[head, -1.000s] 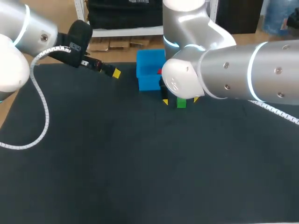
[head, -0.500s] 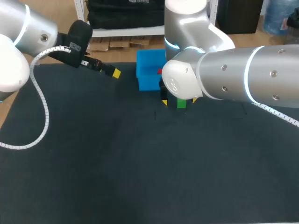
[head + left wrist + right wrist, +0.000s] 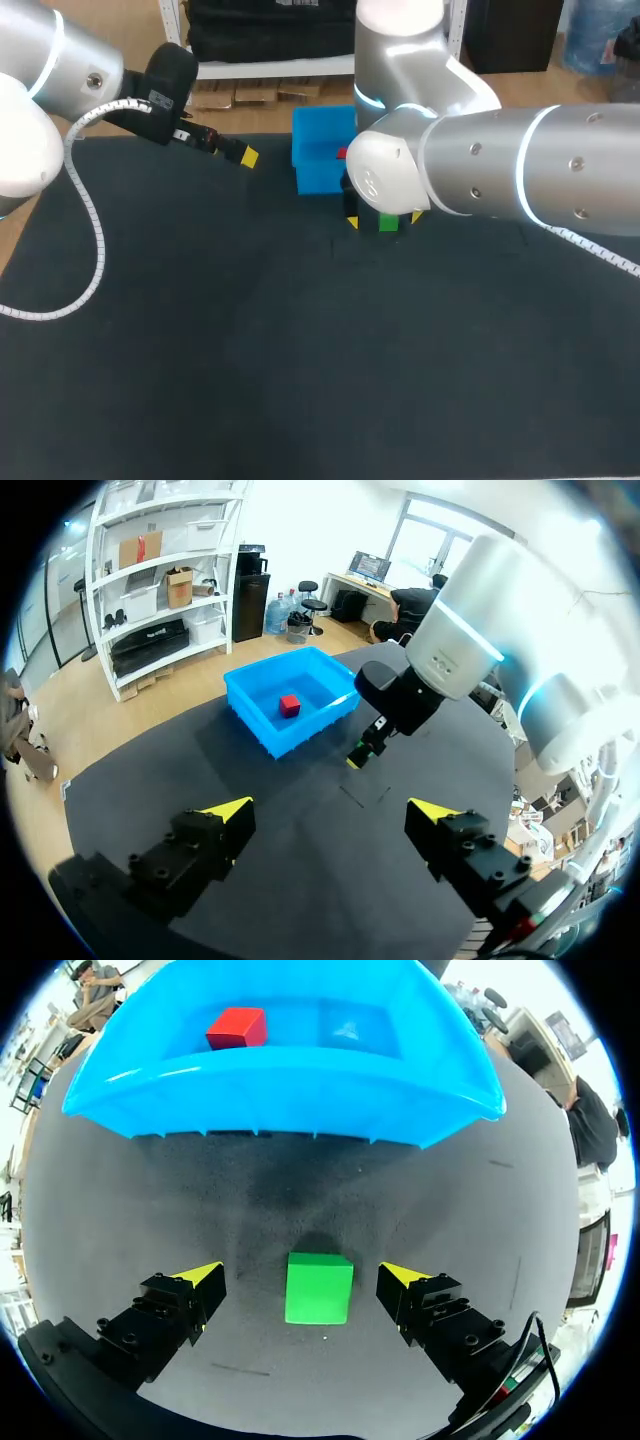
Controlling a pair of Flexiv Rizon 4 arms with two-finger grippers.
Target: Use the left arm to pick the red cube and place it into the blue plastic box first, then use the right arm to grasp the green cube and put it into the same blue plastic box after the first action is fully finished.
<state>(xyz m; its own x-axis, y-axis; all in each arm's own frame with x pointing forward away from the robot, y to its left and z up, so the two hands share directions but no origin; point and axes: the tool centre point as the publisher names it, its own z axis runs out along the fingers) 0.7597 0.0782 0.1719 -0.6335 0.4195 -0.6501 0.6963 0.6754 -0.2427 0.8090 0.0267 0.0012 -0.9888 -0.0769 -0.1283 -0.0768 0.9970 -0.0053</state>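
Small green cube is seen resting on the dark cloth-covered table, directly between the yellow-tipped fingers of the right gripper; jaws are spread wide, a strip of dark table is visible on each side of the cube, so neither finger is touching it; cube lies roughly centred in the gap, level with the fingertips, flat on the surface; open blue plastic box is placed just ahead of the right gripper, near the green cube but apart from it; small red cube is seen inside the box, on its floor by the near wall; in the head view the right gripper is mostly covered by its own arm, only the yellow tips and part of the green cube showing beside the box's near wall; left gripper is held above the table, well apart from the box, toward the table's left far side; its jaws are spread apart, only dark table seen between them; box with red cube and the right arm are seen ahead of it.
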